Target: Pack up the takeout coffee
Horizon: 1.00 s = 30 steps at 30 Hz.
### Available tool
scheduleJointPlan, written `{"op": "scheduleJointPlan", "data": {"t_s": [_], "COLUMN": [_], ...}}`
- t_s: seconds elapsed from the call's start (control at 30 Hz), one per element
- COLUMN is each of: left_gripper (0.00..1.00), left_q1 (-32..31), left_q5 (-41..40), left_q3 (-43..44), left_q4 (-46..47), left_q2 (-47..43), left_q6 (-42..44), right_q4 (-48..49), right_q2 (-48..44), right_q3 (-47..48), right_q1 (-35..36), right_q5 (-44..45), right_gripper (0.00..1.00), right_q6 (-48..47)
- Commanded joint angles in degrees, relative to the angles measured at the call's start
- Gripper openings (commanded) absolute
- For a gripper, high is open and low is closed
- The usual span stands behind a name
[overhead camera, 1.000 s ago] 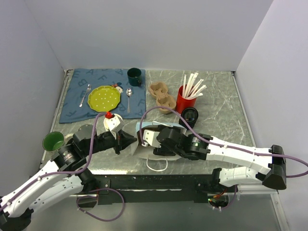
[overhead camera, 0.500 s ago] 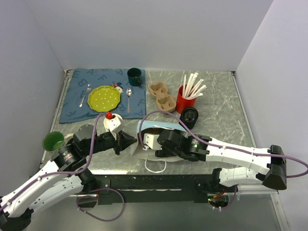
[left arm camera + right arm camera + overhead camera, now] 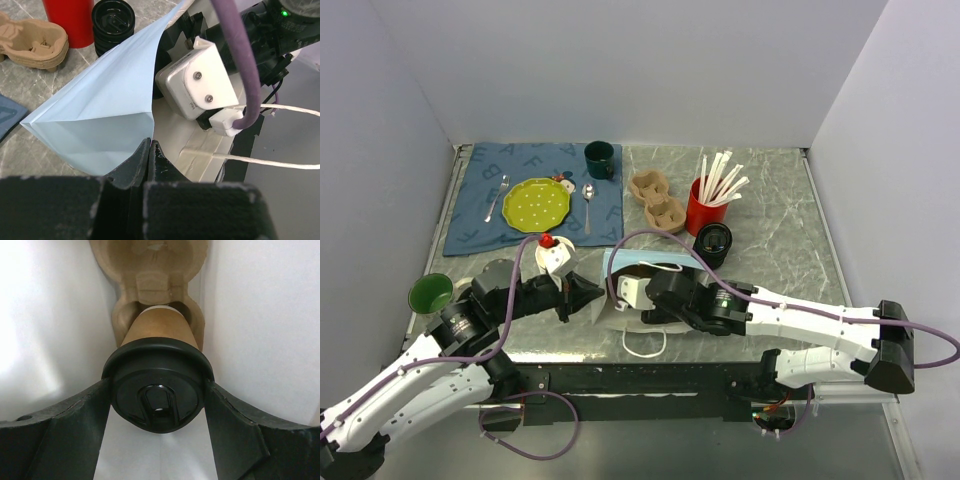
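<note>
Looking from above, you are working on a veined grey stone-look tabletop (image 3: 770, 200) between smooth lilac walls (image 3: 620, 70). Left wrist: your left gripper (image 3: 151, 145) is pinching the creased pale blue paper bag (image 3: 100, 100). Right wrist: your right gripper (image 3: 159, 390) is clasping the black-lidded brown kraft paper cup (image 3: 157, 335) inside that bag, its base meeting a moulded pulp carrier (image 3: 150, 260).

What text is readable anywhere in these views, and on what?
"A", "B", "F": large darker blue letters scattered across the blue fabric placemat.
Round black plastic lid of the brown kraft paper cup: no readable text.
Nothing else legible.
</note>
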Motion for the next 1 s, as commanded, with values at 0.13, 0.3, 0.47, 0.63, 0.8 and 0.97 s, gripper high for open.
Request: {"op": "scheduleJointPlan", "data": {"t_s": [0.13, 0.3, 0.47, 0.63, 0.8, 0.97], "left_gripper": [0.01, 0.01, 0.01, 0.01, 0.01, 0.01], "left_q1": [-0.1, -0.1, -0.1, -0.1, -0.1, -0.1], "left_q5": [2.3, 2.5, 2.3, 2.4, 2.5, 2.4], "left_q3": [1.3, 1.4, 1.5, 1.3, 0.9, 0.7], "left_q4": [2.4, 2.2, 2.3, 3.6, 4.6, 4.0], "left_q2": [0.5, 0.7, 0.8, 1.0, 1.0, 0.8], "left_q6": [-0.6, -0.7, -1.4, -3.6, -5.4, -6.4], "right_q4": [4.4, 7.5, 9.8, 13.0, 15.2, 20.4], "right_q2": [1.0, 0.6, 1.4, 1.2, 1.7, 2.0], "right_q3": [-1.4, -2.9, -3.7, -5.8, -7.7, -9.7], "right_q1": [0.2, 0.2, 0.2, 0.0, 0.0, 0.0], "right_q5": [2.7, 2.2, 2.7, 1.6, 1.0, 1.1], "right_gripper": [0.36, 0.36, 0.37, 0.38, 0.38, 0.38], "right_q6": [-2.2, -3.9, -4.4, -5.4, -6.4, -6.7]}}
